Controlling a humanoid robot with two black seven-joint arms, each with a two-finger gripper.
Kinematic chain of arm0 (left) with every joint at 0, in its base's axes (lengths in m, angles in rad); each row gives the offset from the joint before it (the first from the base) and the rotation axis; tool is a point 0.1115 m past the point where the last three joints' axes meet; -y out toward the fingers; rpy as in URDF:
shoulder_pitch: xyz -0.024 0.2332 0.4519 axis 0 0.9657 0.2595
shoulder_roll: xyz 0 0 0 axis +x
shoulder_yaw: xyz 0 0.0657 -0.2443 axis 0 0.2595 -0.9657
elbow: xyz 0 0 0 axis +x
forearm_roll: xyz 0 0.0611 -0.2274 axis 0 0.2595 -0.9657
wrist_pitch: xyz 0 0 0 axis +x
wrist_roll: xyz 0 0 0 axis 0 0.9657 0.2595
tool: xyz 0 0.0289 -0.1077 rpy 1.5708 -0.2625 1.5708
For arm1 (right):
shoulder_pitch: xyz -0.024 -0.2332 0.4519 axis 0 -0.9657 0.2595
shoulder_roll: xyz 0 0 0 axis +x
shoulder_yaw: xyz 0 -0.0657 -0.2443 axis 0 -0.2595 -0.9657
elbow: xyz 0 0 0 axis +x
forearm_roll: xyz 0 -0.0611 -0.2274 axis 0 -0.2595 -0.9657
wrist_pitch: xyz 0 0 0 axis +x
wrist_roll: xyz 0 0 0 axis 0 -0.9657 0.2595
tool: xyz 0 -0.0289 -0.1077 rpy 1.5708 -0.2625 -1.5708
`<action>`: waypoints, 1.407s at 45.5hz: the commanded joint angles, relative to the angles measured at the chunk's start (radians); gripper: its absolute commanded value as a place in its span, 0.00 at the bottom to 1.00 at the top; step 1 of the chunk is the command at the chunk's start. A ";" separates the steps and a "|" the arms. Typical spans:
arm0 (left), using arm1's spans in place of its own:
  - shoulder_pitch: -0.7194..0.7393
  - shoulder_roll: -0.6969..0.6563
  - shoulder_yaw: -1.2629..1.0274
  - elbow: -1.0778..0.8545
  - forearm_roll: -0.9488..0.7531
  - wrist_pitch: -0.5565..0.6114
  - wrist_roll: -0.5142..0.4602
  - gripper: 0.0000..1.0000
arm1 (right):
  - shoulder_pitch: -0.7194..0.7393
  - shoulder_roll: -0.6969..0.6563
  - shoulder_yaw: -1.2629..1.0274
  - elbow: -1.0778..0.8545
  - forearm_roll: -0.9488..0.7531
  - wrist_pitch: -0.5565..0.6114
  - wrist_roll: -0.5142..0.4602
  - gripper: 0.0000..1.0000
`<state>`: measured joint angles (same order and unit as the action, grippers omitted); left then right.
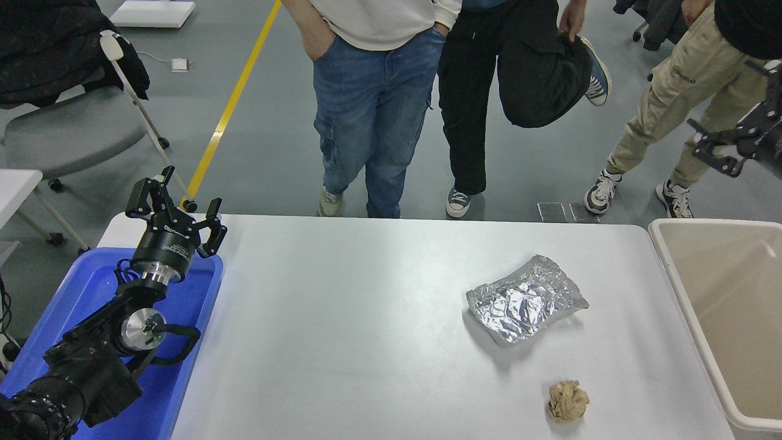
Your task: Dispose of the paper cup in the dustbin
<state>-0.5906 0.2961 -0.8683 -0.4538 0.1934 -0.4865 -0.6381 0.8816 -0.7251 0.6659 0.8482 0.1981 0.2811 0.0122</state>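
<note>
- On the white bench (366, 342): foil bag (525, 299), tan paper ball (568, 401).
- Right edge: beige dustbin (684, 293); no paper cup in view.
- Left tool (174, 211): spread, above blue tray (183, 379).
- Right tool (724, 150): spread, empty, above grey floor (256, 140).
</note>
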 commanded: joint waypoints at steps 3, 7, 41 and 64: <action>0.000 0.000 0.000 0.000 0.000 0.000 0.000 1.00 | -0.021 0.168 -0.006 0.058 -0.094 0.000 0.083 1.00; 0.000 0.000 0.000 0.000 0.000 0.000 0.000 1.00 | -0.033 0.226 -0.006 0.058 -0.147 -0.005 0.112 1.00; 0.000 0.000 0.000 0.000 0.000 -0.001 0.000 1.00 | -0.089 0.670 0.089 -0.104 -0.224 -0.103 0.127 1.00; 0.000 0.000 0.000 0.000 0.000 -0.001 0.000 1.00 | -0.121 0.725 0.092 -0.258 -0.210 -0.045 0.213 1.00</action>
<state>-0.5906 0.2961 -0.8682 -0.4540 0.1933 -0.4878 -0.6381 0.7824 -0.0225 0.7539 0.6596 -0.0158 0.1984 0.1939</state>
